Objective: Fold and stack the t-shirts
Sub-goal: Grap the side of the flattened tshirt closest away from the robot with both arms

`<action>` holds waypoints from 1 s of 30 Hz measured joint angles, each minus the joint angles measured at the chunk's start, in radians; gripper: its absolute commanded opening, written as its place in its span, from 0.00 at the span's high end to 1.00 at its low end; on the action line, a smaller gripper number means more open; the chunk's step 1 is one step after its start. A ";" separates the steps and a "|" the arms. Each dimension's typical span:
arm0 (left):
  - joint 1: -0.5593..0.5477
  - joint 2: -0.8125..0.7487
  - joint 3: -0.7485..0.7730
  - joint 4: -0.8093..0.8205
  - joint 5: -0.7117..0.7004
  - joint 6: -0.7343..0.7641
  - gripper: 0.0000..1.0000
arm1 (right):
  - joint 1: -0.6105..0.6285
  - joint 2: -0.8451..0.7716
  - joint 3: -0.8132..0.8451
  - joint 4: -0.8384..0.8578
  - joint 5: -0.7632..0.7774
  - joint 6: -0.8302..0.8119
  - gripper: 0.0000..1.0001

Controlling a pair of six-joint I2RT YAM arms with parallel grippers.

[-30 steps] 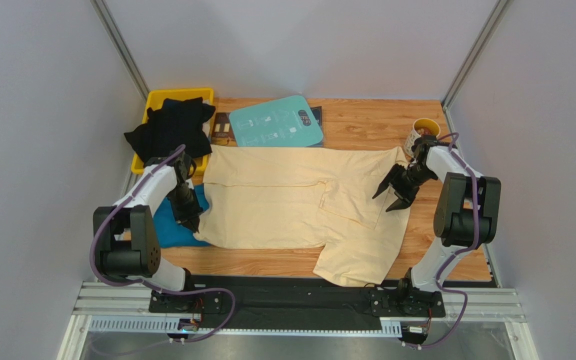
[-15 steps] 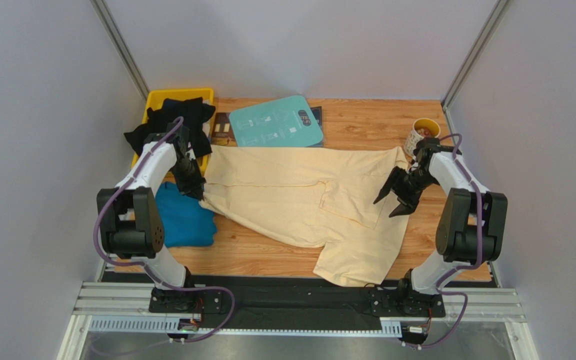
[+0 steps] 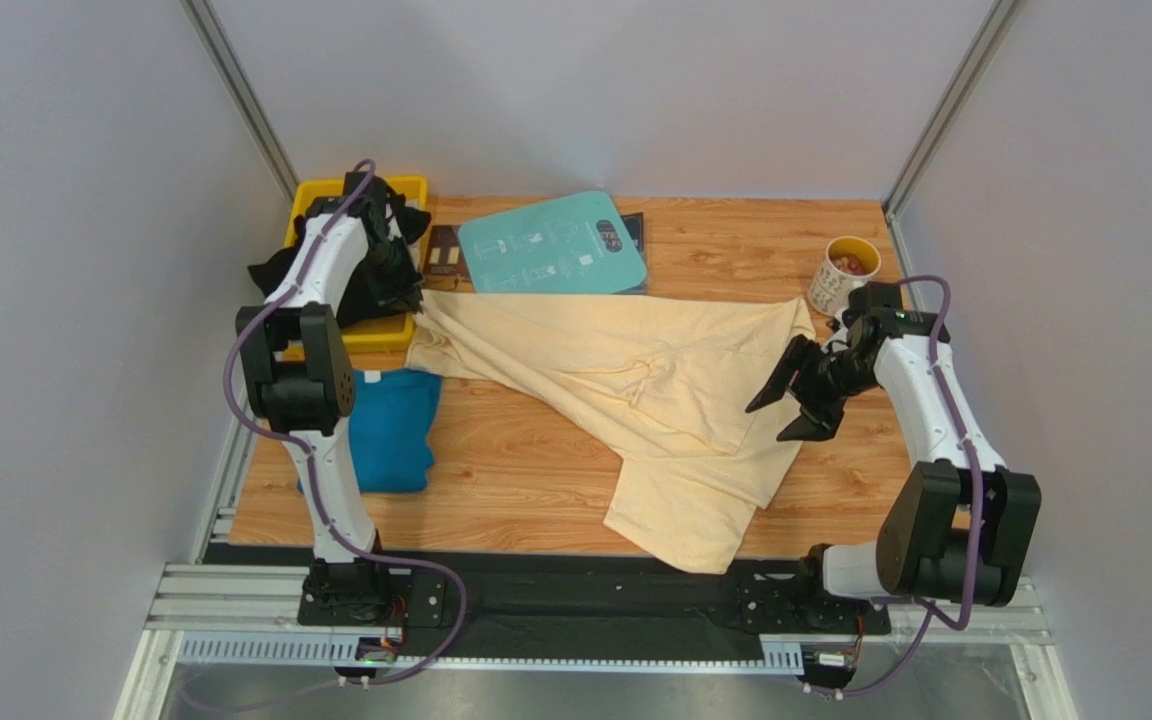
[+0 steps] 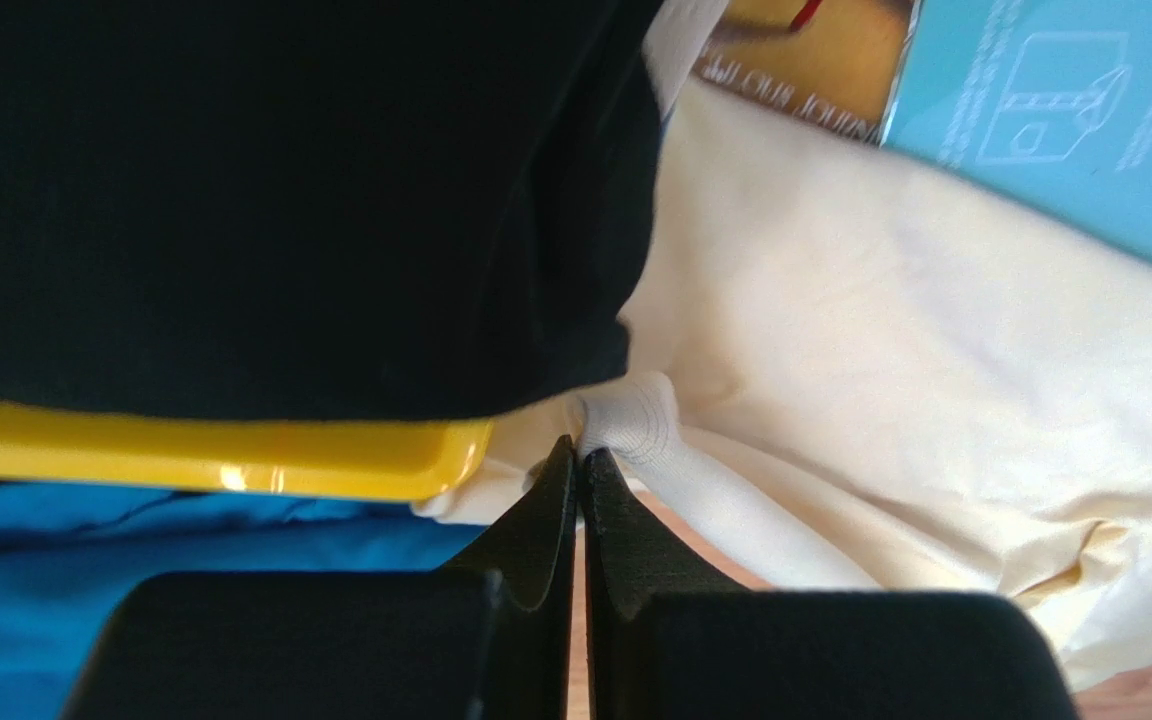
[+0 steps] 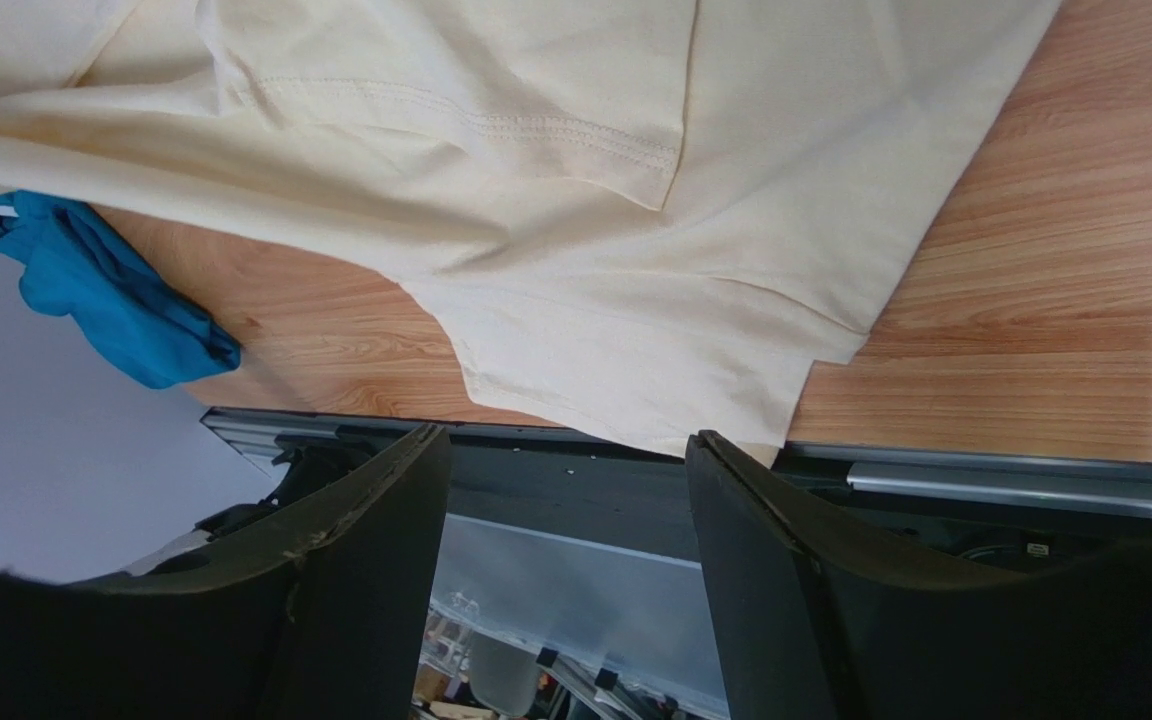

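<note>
The pale cream-yellow t-shirt [image 3: 642,390] lies stretched diagonally across the table, its lower part near the front edge. My left gripper [image 3: 408,308] is at the far left beside the yellow bin, shut on a bunched edge of that cream shirt [image 4: 630,420]; the left gripper [image 4: 579,450] shows its jaws pressed together. My right gripper [image 3: 781,411] hovers open and empty over the shirt's right side; it also shows in the right wrist view [image 5: 567,435], with the cream shirt [image 5: 612,195] beyond it. A teal-blue t-shirt [image 3: 387,428] lies folded at the left. Black t-shirts [image 3: 339,263] fill the bin.
A yellow bin [image 3: 330,191] stands at the far left corner. A rigid teal board [image 3: 552,245] lies on a dark booklet [image 3: 444,255] at the back. A mug [image 3: 845,272] stands at the far right. Bare wood [image 3: 898,480] shows at the right front.
My left gripper has moved away toward the yellow bin with the cream shirt's edge, dragging the shirt's left side up and uncovering the teal-blue shirt. The right gripper stayed open, shifting slightly.
</note>
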 measured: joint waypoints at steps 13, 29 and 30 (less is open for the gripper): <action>-0.033 0.166 0.164 -0.003 0.040 -0.006 1.00 | 0.172 -0.036 -0.090 -0.100 -0.027 -0.011 0.34; -0.075 0.160 0.113 -0.002 0.039 -0.005 1.00 | 0.331 0.084 -0.197 -0.167 0.043 -0.011 0.36; -0.075 0.156 0.106 -0.001 0.038 -0.005 1.00 | 0.335 0.098 -0.195 -0.166 0.049 -0.010 0.37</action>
